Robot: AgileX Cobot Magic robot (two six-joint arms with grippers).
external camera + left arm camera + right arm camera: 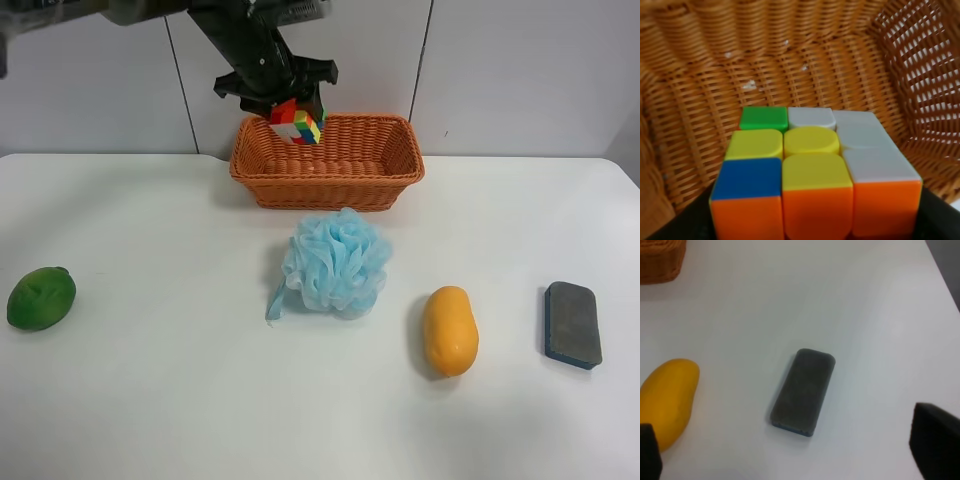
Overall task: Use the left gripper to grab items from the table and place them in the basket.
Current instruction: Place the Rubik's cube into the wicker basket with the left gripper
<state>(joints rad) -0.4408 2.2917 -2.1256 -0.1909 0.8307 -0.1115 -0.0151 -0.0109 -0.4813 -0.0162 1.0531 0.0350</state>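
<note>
My left gripper is shut on the multicoloured puzzle cube and holds it over the left part of the orange-brown wicker basket. In the left wrist view the cube fills the foreground with the basket's woven inside right below it. On the white table lie the green round fruit, the light-blue bath pouf, the yellow-orange mango and the dark sponge. My right gripper is open and faces the sponge from a distance.
A white panelled wall stands behind the basket. A corner of the basket shows in the right wrist view. The table's edge runs well beyond the sponge.
</note>
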